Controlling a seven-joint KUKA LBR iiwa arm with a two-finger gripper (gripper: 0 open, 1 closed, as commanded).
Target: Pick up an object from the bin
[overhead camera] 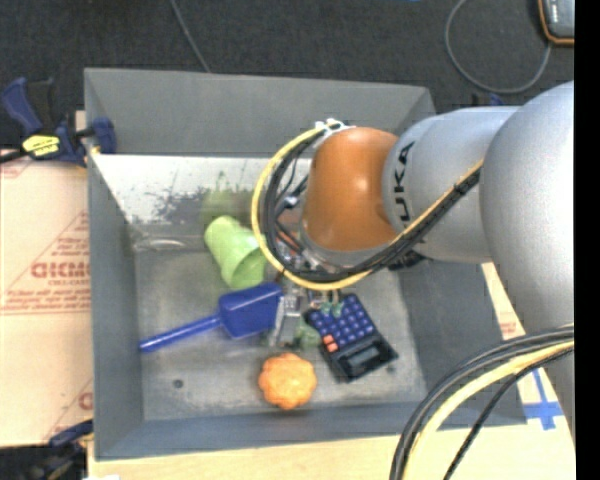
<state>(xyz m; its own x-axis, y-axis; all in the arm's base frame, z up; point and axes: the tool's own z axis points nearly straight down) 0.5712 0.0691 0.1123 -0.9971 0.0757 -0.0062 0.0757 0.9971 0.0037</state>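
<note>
We see the arm reaching in from the right, its orange cover (348, 193) hanging over the middle of the grey bin (110, 268). The gripper (287, 318) shows just below that cover, low in the bin. It sits at the right-hand edge of the blue scoop (242, 314), in the narrow space between the scoop's bowl and the calculator (355, 338). We cannot tell whether the gripper is apart or together, nor whether it touches the scoop, since the cover and cables hide most of it.

The blue scoop lies flat on the bin floor, a little left of centre. Its long axis runs from lower left to upper right at a shallow slant. The thin handle points left and slightly towards the near wall, and the broad bowl is at the right-hand end, beside the gripper.

Just above the scoop's bowl lies a green cup (235, 253) on its side, its open mouth turned down and to the right. The dark calculator with blue keys lies tilted to the right of the gripper. An orange round thing (286, 380) rests near the front wall, below the gripper and apart from the scoop.
</note>
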